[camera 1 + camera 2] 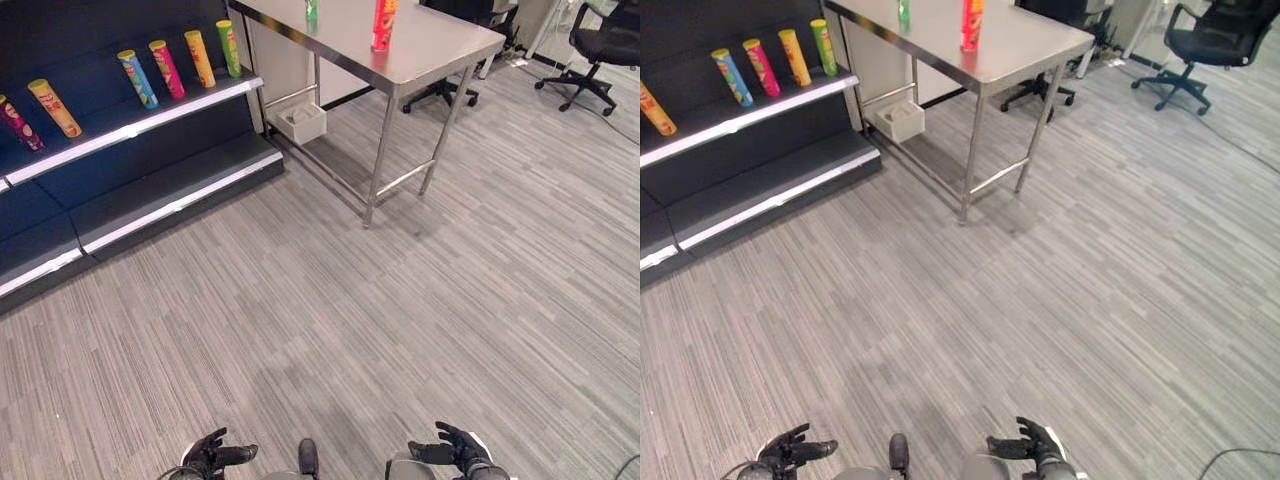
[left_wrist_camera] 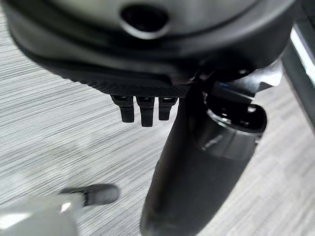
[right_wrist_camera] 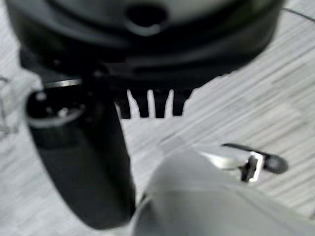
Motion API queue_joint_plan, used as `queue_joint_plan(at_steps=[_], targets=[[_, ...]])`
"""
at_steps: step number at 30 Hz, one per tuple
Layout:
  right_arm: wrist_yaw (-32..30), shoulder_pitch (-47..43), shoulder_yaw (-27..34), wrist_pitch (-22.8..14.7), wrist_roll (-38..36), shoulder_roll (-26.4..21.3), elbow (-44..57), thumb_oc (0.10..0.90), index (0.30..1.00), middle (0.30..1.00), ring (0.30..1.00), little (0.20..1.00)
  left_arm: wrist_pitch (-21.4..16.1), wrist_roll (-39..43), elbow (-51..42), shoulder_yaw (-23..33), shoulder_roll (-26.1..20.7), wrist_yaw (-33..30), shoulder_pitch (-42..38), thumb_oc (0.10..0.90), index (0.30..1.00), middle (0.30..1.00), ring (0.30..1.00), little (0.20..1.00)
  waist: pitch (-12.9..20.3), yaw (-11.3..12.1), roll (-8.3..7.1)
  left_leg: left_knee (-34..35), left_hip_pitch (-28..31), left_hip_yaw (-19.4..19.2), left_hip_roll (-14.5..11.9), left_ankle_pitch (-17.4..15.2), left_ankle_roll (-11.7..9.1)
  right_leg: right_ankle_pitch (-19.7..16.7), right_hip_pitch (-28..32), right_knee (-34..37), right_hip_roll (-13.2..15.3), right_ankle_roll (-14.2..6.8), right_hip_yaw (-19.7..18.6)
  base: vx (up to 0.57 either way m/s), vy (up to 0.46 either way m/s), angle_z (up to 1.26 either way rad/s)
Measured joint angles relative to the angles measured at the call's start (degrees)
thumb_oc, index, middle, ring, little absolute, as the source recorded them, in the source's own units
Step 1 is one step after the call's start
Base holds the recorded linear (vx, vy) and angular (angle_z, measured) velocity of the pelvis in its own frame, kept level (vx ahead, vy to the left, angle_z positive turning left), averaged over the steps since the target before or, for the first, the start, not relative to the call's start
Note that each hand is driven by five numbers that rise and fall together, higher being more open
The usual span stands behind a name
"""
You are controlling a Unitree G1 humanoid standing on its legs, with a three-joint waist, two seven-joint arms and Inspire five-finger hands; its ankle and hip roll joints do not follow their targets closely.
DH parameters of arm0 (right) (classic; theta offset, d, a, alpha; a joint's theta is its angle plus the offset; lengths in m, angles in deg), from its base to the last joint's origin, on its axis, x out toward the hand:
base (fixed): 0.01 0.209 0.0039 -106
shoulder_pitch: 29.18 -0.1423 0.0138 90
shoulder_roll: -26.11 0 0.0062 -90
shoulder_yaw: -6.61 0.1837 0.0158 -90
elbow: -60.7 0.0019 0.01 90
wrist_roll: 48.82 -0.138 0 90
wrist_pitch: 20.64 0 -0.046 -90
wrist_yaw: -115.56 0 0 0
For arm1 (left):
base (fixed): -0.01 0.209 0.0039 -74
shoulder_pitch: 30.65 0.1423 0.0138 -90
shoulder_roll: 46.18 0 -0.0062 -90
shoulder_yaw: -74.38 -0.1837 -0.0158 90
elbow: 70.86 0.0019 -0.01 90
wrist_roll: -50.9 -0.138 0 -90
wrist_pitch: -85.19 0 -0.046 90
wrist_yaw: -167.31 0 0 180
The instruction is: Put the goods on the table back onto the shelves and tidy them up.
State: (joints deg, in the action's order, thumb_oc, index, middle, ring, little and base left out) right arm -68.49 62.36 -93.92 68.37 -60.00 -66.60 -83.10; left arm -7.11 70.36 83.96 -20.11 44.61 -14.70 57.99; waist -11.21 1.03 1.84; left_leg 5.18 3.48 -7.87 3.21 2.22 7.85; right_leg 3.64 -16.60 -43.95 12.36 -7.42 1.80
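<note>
Left eye view: both hands, left [image 1: 213,455] and right [image 1: 455,449], hung relaxed, empty; red can [image 1: 384,24] stood near the table's [image 1: 440,50] front edge.

Grey striped carpet [image 1: 400,320], office chair [image 1: 598,45]

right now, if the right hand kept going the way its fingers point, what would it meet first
The right hand is open, fingers aimed inward toward the left hand. Nothing but bare carpet seems to lie between them, though depth is unclear.
</note>
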Motion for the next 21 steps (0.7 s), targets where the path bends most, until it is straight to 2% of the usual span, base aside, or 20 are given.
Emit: queue_joint_plan(at_steps=[1,2,3,4,5,6,7,8,9,11,12,13,14,15,16,17,18,20,21], targets=[[-0.04,-1.48,0.11,-0.06,0.0,-0.04,0.13,0.8,0.9,0.9,0.9,0.9,0.04,0.0,0.08,0.0,-0.01,0.0,-1.03,0.8,0.9,0.9,0.9,0.9,-1.41,-0.72,0.53,-0.02,0.71,0.72,0.02,0.2,-0.5,1.62,-0.32,5.81,-0.6,0.78,2.89,0.38,0.027,0.26],[-0.01,-2.29,0.19,-0.03,-0.01,-0.06,0.11,0.8,0.9,0.9,0.9,0.9,0.05,-0.01,0.01,0.0,0.0,0.05,-1.95,0.8,0.9,0.9,0.9,0.9,-2.5,-1.19,0.63,-0.03,1.15,0.99,0.03,-0.1,-0.74,1.61,-0.57,10.44,-1.25,0.64,4.47,0.32,0.012,0.23],[0.13,-4.16,-0.19,-0.2,-0.06,0.11,-1.63,0.8,0.9,0.9,0.9,0.9,0.02,-0.52,1.09,-0.89,0.14,-0.32,-3.51,0.8,0.9,0.9,0.9,0.9,-3.38,-2.08,0.96,-0.04,1.44,1.59,-0.17,-2.14,-1.36,1.25,-1.69,25.21,-5.29,0.18,6.0,0.4,-0.028,0.26],[-0.02,-5.26,-0.09,0.03,-0.11,0.44,-1.99,0.8,0.9,0.9,0.9,0.9,0.28,-1.33,2.36,-1.21,-0.1,-0.32,-4.11,0.8,0.9,0.9,0.9,0.9,-3.96,-2.97,0.5,-0.05,1.92,1.49,0.3,-1.72,-1.64,-0.74,-2.38,33.98,-7.05,-0.1,5.92,0.47,-0.032,0.42],[-0.06,-3.77,0.44,0.1,-0.42,0.49,-1.81,0.8,0.9,0.9,0.9,0.9,0.17,-1.74,1.71,-1.38,0.06,-0.11,-4.07,0.8,0.9,0.9,0.9,0.9,-4.32,-4.75,-0.63,-0.14,3.11,2.56,1.2,-3.7,-2.56,-2.13,-4.1,34.71,-7.72,0.03,6.13,0.61,-0.048,0.49],[0.0,-3.49,1.09,-0.09,-0.5,0.98,-1.47,0.8,0.9,0.9,0.9,0.9,-0.2,-1.9,0.47,-1.18,0.22,-0.31,-3.0,0.8,0.9,0.9,0.9,0.9,-4.64,-4.83,-1.67,-0.24,4.74,3.01,2.02,-5.93,-2.36,-4.06,-5.03,36.29,-8.25,0.26,6.35,0.47,-0.041,0.37],[-0.11,-3.12,1.61,-0.13,-0.4,1.5,-2.06,0.8,0.9,0.9,0.9,0.9,-0.03,-2.78,1.65,-1.08,0.3,-0.06,-3.04,0.8,0.9,0.9,0.9,0.9,-4.55,-5.18,-2.84,-1.1,5.82,3.77,2.73,-8.11,-1.81,-5.82,-4.08,44.53,-9.19,-1.67,7.83,0.54,-0.066,0.3],[-0.11,-2.31,2.28,0.3,-0.32,1.73,-2.45,0.8,0.9,0.9,0.9,0.9,0.33,-4.06,1.91,-1.24,0.41,0.06,-3.39,0.8,0.9,0.9,0.9,0.9,-4.88,-5.43,-3.81,-0.92,7.38,4.71,3.44,-9.24,-1.92,-6.61,-4.21,49.18,-8.91,-1.68,10.31,0.39,-0.048,0.47],[-0.1,-1.6,2.62,0.39,-0.2,1.76,-3.77,0.8,0.9,0.9,0.9,0.9,0.29,-4.67,1.92,-1.67,0.73,0.12,-3.15,0.8,0.9,0.9,0.9,0.9,-5.14,-6.14,-4.3,-0.55,9.3,5.52,3.54,-10.45,-1.89,-7.06,-4.61,49.21,-8.55,-1.11,13.17,0.51,-0.097,0.51],[-0.02,0.73,3.19,1.21,-0.1,1.62,-5.96,0.8,0.9,0.9,0.9,0.9,0.34,-6.12,1.92,-2.3,1.72,0.38,-0.99,0.8,0.9,0.9,0.9,0.9,-4.34,-7.0,-3.55,-0.38,13.5,7.11,2.25,-13.39,-3.7,-7.25,-3.68,45.34,-8.2,-0.29,18.55,0.49,-0.141,0.39],[-0.03,0.89,3.23,1.26,-0.08,0.89,-6.77,0.8,0.9,0.9,0.9,0.9,0.32,-6.31,1.87,-3.05,2.59,0.2,-0.72,0.8,0.9,0.9,0.9,0.9,-4.41,-6.74,-1.78,-0.19,15.48,7.31,0.4,-14.83,-4.93,-11.13,-4.07,42.17,-9.21,3.53,18.88,0.29,-0.106,0.29],[-0.03,0.86,3.22,1.58,-0.08,0.64,-7.43,0.8,0.9,0.9,0.9,0.9,0.38,-6.39,1.98,-4.07,2.82,0.2,-0.98,0.8,0.9,0.9,0.9,0.9,-4.33,-7.29,-1.01,-1.32,16.2,7.81,-0.96,-14.53,-6.6,-13.3,-3.7,40.3,-9.72,6.42,18.85,0.3,-0.137,0.47],[-0.01,1.06,3.23,1.57,-0.09,0.61,-7.41,0.8,0.9,0.9,0.9,0.9,0.37,-6.62,1.83,-4.46,2.95,0.58,-1.4,0.8,0.9,0.9,0.9,0.9,-4.16,-8.57,-0.83,-3.28,16.13,9.06,-2.0,-12.67,-9.83,-15.1,-1.85,40.64,-10.13,8.98,18.21,0.41,-0.211,0.7],[0.05,1.68,3.1,1.38,-0.09,-0.02,-6.44,0.8,0.9,0.9,0.9,0.9,0.19,-6.61,1.2,-4.34,3.31,1.08,-2.14,0.8,0.9,0.9,0.9,0.9,-4.09,-8.54,-0.89,-5.01,16.04,8.36,-2.33,-12.0,-11.51,-15.27,0.31,41.71,-10.59,14.84,18.15,0.5,-0.271,0.53],[0.08,0.67,3.12,1.1,-0.1,-0.71,-6.62,0.8,0.9,0.9,0.9,0.9,0.02,-6.57,-0.6,-4.32,3.56,1.38,-2.12,0.8,0.9,0.9,0.9,0.9,-3.75,-7.98,-0.08,-5.28,16.08,8.43,-2.93,-10.85,-12.34,-12.92,2.2,42.37,-11.72,14.75,17.94,0.47,-0.265,0.27],[0.03,-0.31,3.23,1.12,-0.1,-0.92,-6.79,0.8,0.9,0.9,0.9,0.9,0.05,-6.57,-1.66,-4.31,3.56,1.32,-2.31,0.8,0.9,0.9,0.9,0.9,-3.89,-8.11,0.17,-9.56,14.77,8.38,-3.67,-9.45,-13.39,-11.64,3.88,42.44,-12.29,14.59,17.98,0.22,-0.135,0.06],[0.08,-0.97,3.23,0.93,-0.18,-1.33,-5.86,0.8,0.9,0.9,0.9,0.9,-0.22,-6.55,-2.93,-4.28,3.53,1.39,-2.11,0.8,0.9,0.9,0.9,0.9,-3.77,-8.0,-0.02,-19.76,12.61,8.35,-4.23,-8.66,-15.24,-10.81,8.11,44.17,-13.4,14.59,18.04,0.3,-0.22,0.06],[0.09,-1.42,3.11,-0.39,-0.26,-1.99,-3.29,0.8,0.9,0.9,0.9,0.9,-0.55,-6.44,-3.83,-4.26,3.46,1.36,-1.98,0.8,0.9,0.9,0.9,0.9,-2.56,-7.51,-0.07,-31.7,8.23,8.63,-4.5,-6.48,-18.64,-9.17,11.93,46.24,-14.58,14.94,16.89,0.21,-0.184,-0.09],[0.19,-1.82,3.37,-1.45,-0.28,-2.48,-1.15,0.8,0.9,0.9,0.9,0.9,-0.54,-6.16,-4.99,-4.33,3.22,1.31,-2.14,0.8,0.9,0.9,0.9,0.9,-2.08,-7.98,-0.25,-44.87,1.04,9.76,-4.71,-1.13,-21.23,-8.63,12.14,46.4,-14.46,15.15,16.97,0.15,-0.147,-0.27]])
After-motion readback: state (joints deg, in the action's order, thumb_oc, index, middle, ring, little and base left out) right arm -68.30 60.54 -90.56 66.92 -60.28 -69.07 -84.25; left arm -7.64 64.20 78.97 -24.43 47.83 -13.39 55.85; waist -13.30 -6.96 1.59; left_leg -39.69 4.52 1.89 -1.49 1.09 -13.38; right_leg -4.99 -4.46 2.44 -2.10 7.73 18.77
